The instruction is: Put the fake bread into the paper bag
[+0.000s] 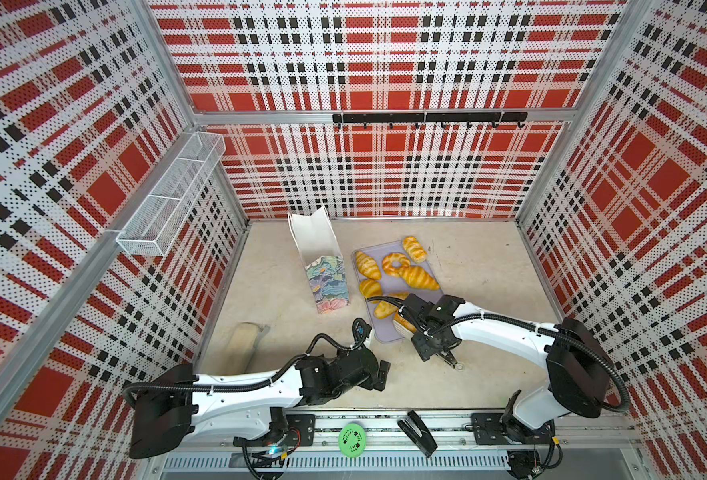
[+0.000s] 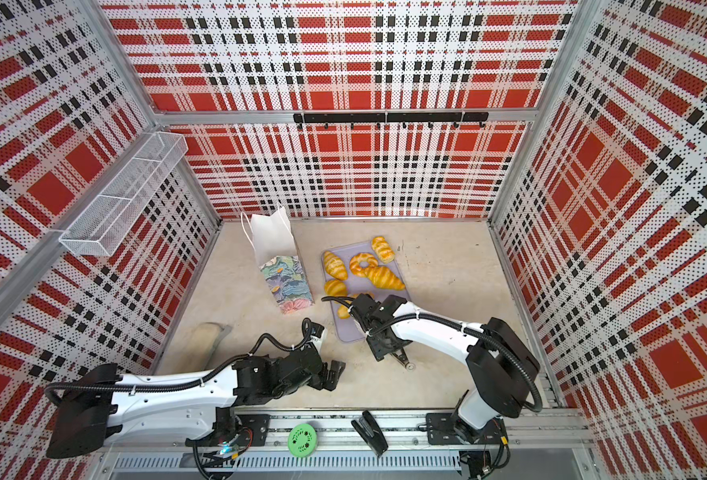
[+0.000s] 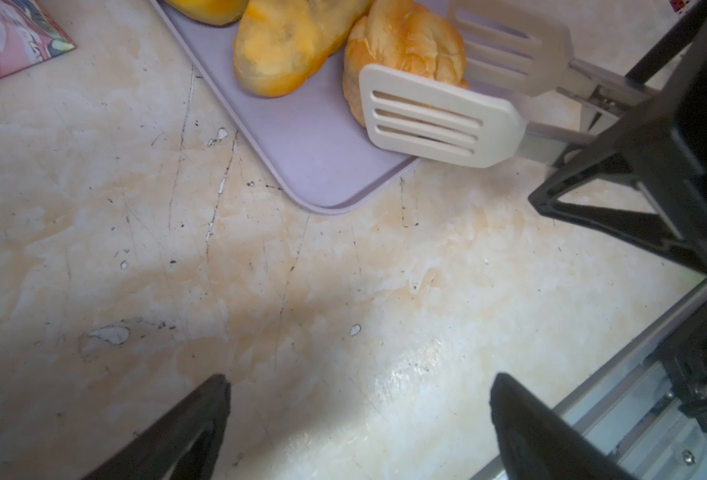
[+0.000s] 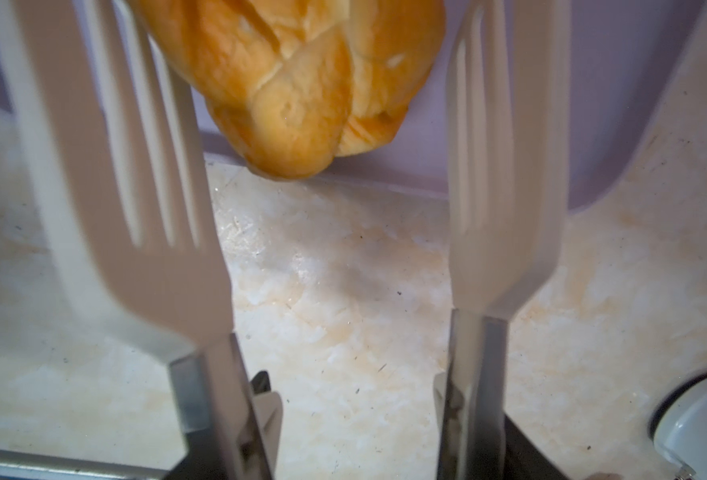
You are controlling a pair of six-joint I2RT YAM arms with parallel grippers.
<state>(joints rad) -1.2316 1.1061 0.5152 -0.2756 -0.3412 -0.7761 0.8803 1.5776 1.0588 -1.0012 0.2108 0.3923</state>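
On the far left of the desk (image 1: 285, 291), the paper bag (image 1: 329, 286) stands upright with its mouth open and its white lining showing. Nearer, the left hand (image 3: 358, 384) hangs over bare desk, released and spread wide with nothing in it. Just right of the bag, the fake bread (image 1: 417, 277) lies on a lavender tray (image 1: 385, 332). At the tray's near end the right hand (image 4: 349, 419) grasps white slotted tongs (image 3: 439, 120). Their blades stand apart on either side of one bun (image 4: 302, 83), one blade against it.
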